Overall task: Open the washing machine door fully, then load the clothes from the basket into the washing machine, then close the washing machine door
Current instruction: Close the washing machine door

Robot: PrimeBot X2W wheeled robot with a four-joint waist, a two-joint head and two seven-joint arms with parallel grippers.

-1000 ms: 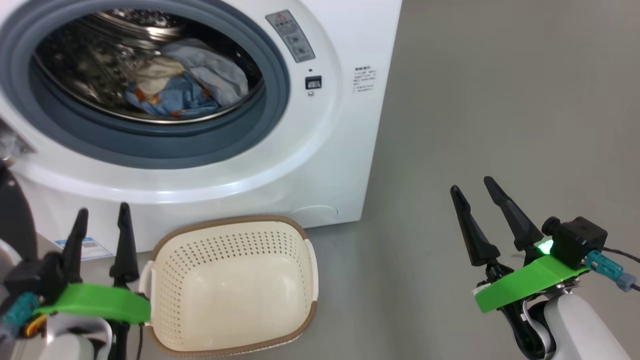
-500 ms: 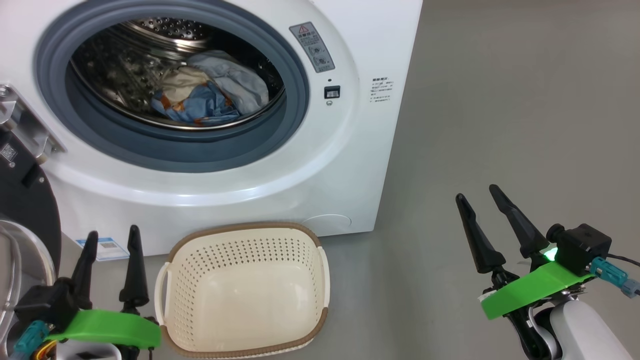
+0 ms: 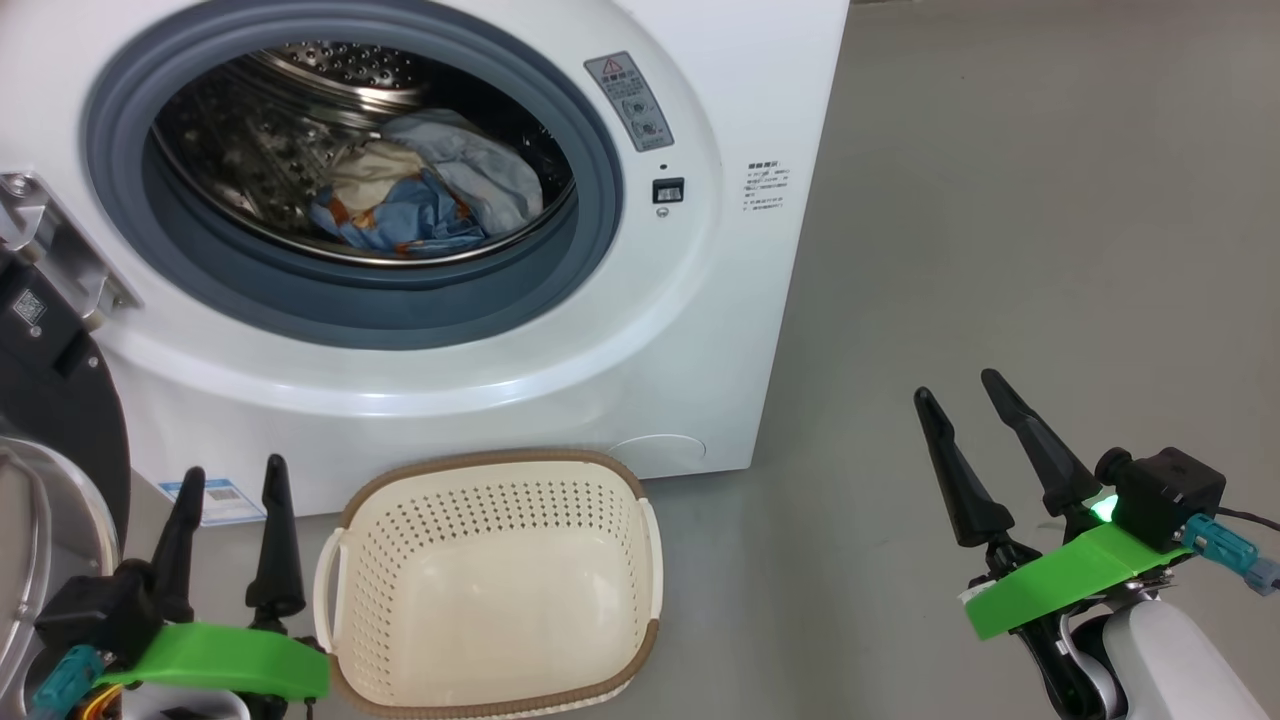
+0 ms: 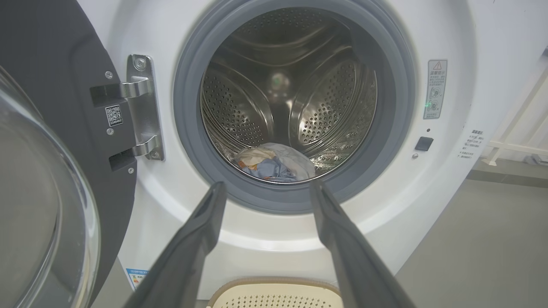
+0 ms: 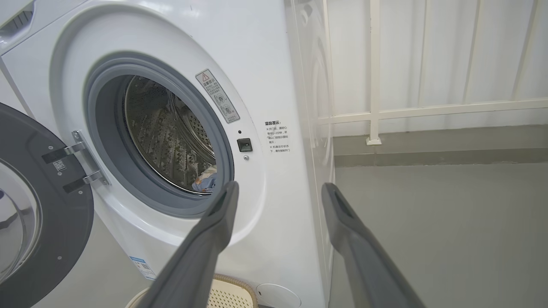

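The white washing machine [image 3: 700,330] stands open, and the light blue and cream clothes [image 3: 430,200] lie inside its steel drum [image 4: 325,102]. Its black door [image 3: 50,400] hangs swung out at the left on a metal hinge [image 4: 143,107]. The cream basket [image 3: 490,590] sits empty on the floor in front of the machine. My left gripper [image 3: 233,477] is open just left of the basket. My right gripper [image 3: 957,388] is open over bare floor to the right of the machine.
Grey floor [image 3: 1050,200] stretches to the right of the machine. A white railing [image 5: 376,111] and wall stand behind it in the right wrist view. A blue label sticker [image 3: 215,497] sits at the machine's lower left corner.
The head camera has shifted, so the whole scene sits further right and lower and more of the door shows. Both grippers remain open with nothing in them.
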